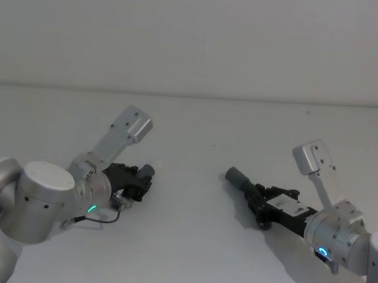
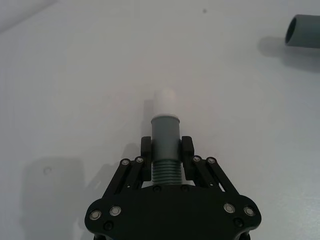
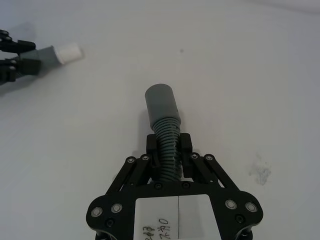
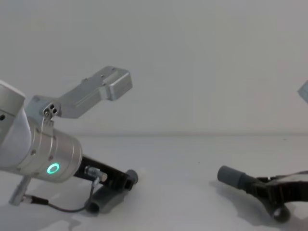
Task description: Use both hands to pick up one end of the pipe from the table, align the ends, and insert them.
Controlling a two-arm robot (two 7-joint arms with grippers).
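My left gripper (image 2: 166, 145) is shut on one pipe piece (image 2: 165, 134) at its ribbed part. That piece's narrow white end (image 2: 164, 102) sticks out past the fingers. In the head view the left gripper (image 1: 141, 178) is low over the white table (image 1: 191, 242) at centre left. My right gripper (image 3: 169, 145) is shut on the ribs of the other pipe piece (image 3: 168, 132), whose wide grey cuff end (image 3: 160, 102) points toward the left gripper (image 3: 11, 60). In the head view the right gripper (image 1: 256, 194) is at centre right, its cuff (image 1: 235, 176) well apart from the white tip.
Bare table (image 4: 178, 192) lies between the two grippers. A white wall (image 1: 193, 41) rises behind the table's far edge. The silver camera brackets (image 1: 132, 125) of both wrists stick up above the arms. A thin cable (image 4: 62, 208) hangs under the left wrist.
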